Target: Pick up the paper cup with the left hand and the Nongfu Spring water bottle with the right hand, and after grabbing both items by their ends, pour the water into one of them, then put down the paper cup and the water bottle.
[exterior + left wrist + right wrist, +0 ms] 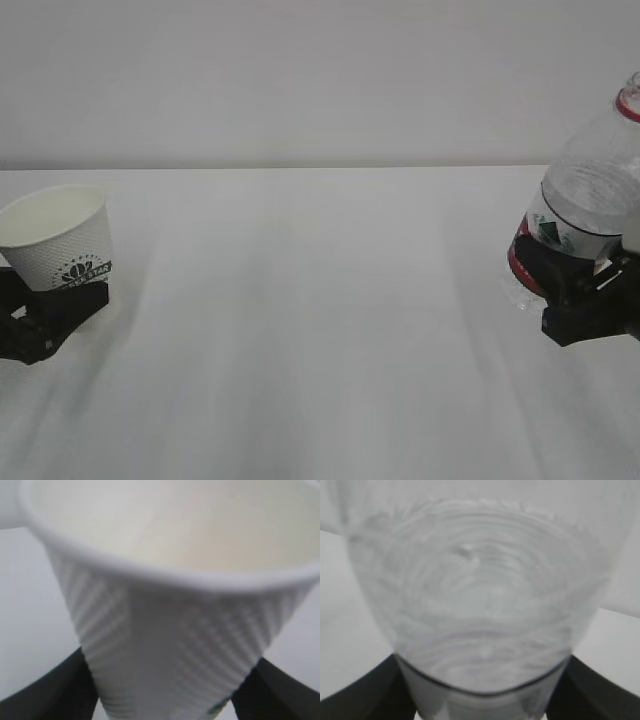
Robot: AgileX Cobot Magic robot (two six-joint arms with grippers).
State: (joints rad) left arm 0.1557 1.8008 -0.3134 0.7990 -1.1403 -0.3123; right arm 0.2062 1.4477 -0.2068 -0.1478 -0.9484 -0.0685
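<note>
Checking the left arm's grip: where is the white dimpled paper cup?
Exterior view, far left: white dimpled paper cup tilted, base gripped by the left gripper.

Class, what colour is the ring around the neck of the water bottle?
Red. The neck ring on the water bottle shows best in the exterior view.

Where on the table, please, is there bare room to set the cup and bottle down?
The whole middle of the table is bare, between the cup at the left edge and the bottle at the right. Only those two edges are crowded, each item held by an end effector.
</note>
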